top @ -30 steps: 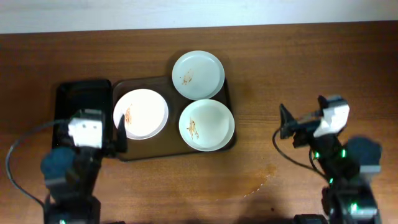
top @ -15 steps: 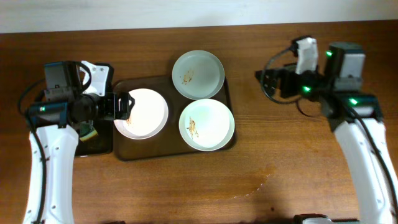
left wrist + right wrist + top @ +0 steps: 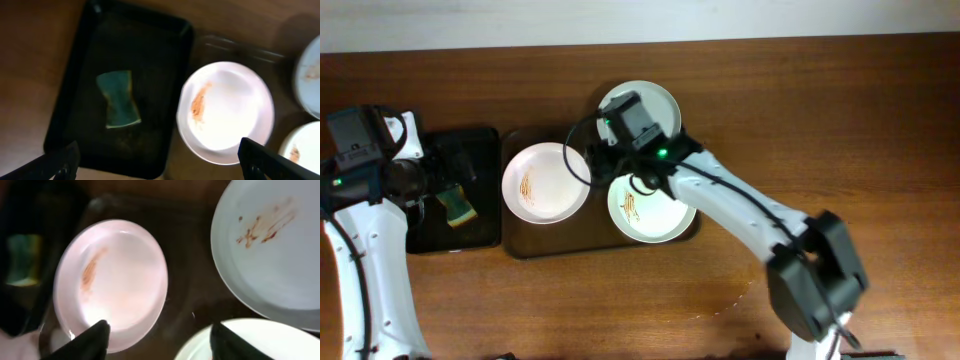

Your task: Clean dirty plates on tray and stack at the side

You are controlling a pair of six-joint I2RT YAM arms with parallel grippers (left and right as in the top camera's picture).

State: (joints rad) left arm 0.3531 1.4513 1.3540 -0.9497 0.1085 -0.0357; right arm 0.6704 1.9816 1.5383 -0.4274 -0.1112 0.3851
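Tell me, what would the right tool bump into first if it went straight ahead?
Probably the tray: the right tool aims at its bare floor between the dirty plates, though depth is unclear.

Left plate [image 3: 546, 182]: white, orange-brown streak left of centre. Far plate [image 3: 665, 108]: white, brown-orange smears. Near plate [image 3: 648, 216]: white, orange streaks. Tray [image 3: 560, 247]: translucent dark brown. Small tray [image 3: 480, 232] at left: black. Sponge [image 3: 455, 205]: green, yellow edge. Table [image 3: 820, 120]: brown wood grain.
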